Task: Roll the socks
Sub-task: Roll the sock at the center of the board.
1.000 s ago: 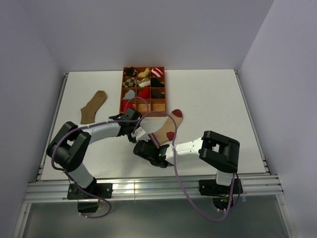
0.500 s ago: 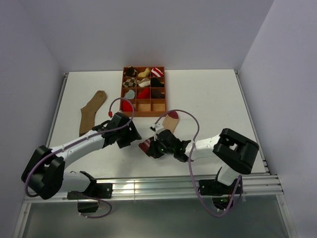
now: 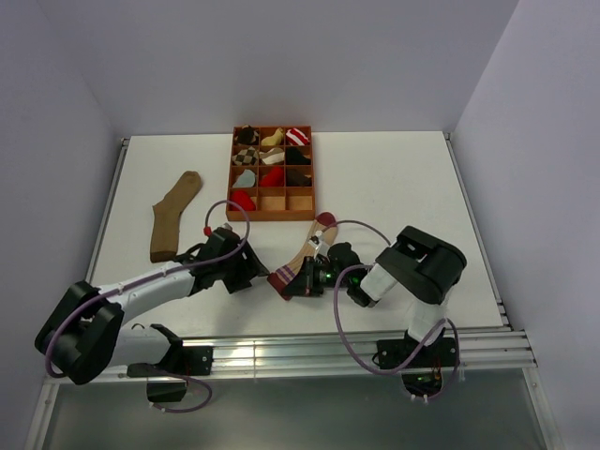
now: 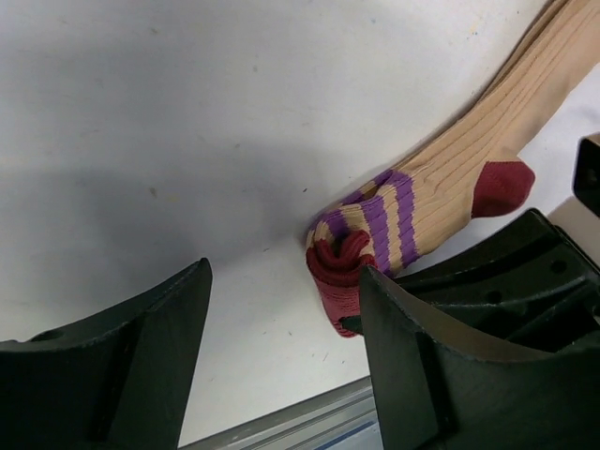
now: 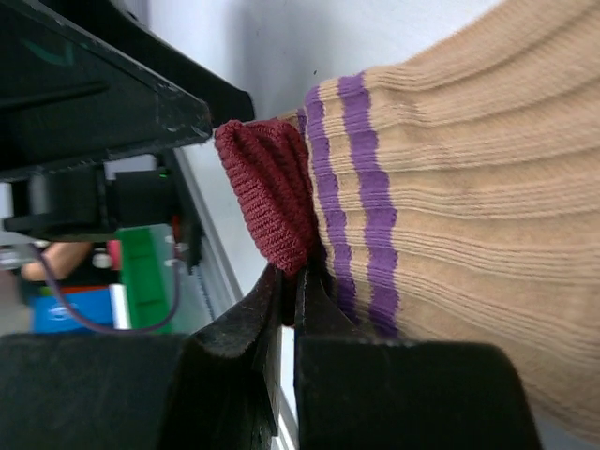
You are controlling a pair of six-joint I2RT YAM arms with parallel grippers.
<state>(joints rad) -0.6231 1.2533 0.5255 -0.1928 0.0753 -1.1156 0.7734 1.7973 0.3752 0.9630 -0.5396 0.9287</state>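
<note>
**Pinching the striped sock's cuff, left fingers standing wide**

We see the right fingers [image 5: 295, 286] pressed together on the maroon cuff of the striped sock [image 3: 304, 255]. The cuff is bunched into a small fold right at their tips. The sock is beige with purplish bands below the cuff and a maroon heel. It lies on the white tabletop [image 3: 403, 187] in front of the wooden tray [image 3: 272, 216]. From the top view it runs diagonally, with its toe just beside the tray's near right corner and its cuff toward the front edge.

We find the left fingers [image 3: 251, 269] spread far apart and holding nothing. In the left wrist view mostly bare tabletop shows between them, with the folded cuff just beside the right-hand one.

The brown sock [image 3: 174, 214] lies flat on the left part of the tabletop, to the left of the tray and well apart from the striped sock. Most of the tray's compartments hold small rolled bundles in different colours and patterns, and two are empty.
</note>
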